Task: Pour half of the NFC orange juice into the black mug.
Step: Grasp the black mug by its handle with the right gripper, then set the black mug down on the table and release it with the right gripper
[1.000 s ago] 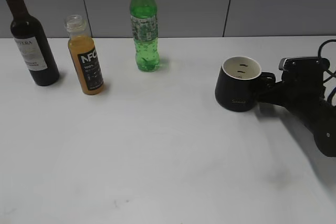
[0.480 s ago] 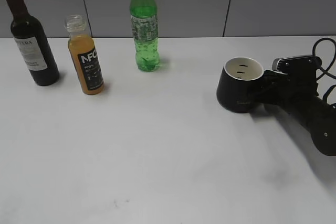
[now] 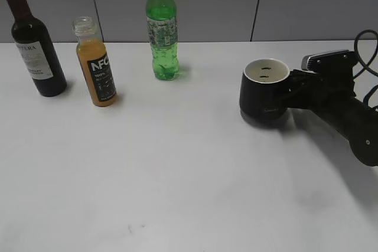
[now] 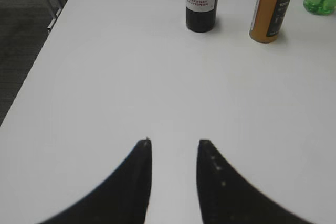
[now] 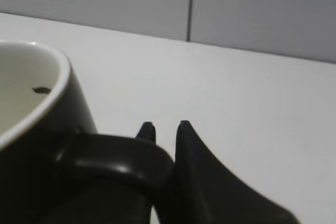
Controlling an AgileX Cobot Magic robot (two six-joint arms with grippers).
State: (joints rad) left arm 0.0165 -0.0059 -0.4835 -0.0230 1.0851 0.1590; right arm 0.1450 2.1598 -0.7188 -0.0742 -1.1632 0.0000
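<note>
The NFC orange juice (image 3: 97, 66) stands uncapped at the back left of the white table (image 3: 177, 175); the left wrist view shows its lower part (image 4: 273, 9). The black mug (image 3: 263, 95) with a white interior is at the right, raised slightly and tilted, with its shadow under it. My right gripper (image 3: 295, 90) is shut on the mug's handle, which shows between the fingers in the right wrist view (image 5: 164, 125) beside the mug body (image 5: 31, 129). My left gripper (image 4: 174, 142) is open and empty over bare table, well short of the bottles.
A dark wine bottle (image 3: 34, 45) stands left of the juice and shows in the left wrist view (image 4: 201, 3). A green soda bottle (image 3: 162, 28) stands behind and right of the juice. The table's left edge (image 4: 42, 51) drops to dark floor.
My right gripper has closed in on the mug's handle and lifted the mug a little, shifting it slightly left and up. The bottles have not moved.
</note>
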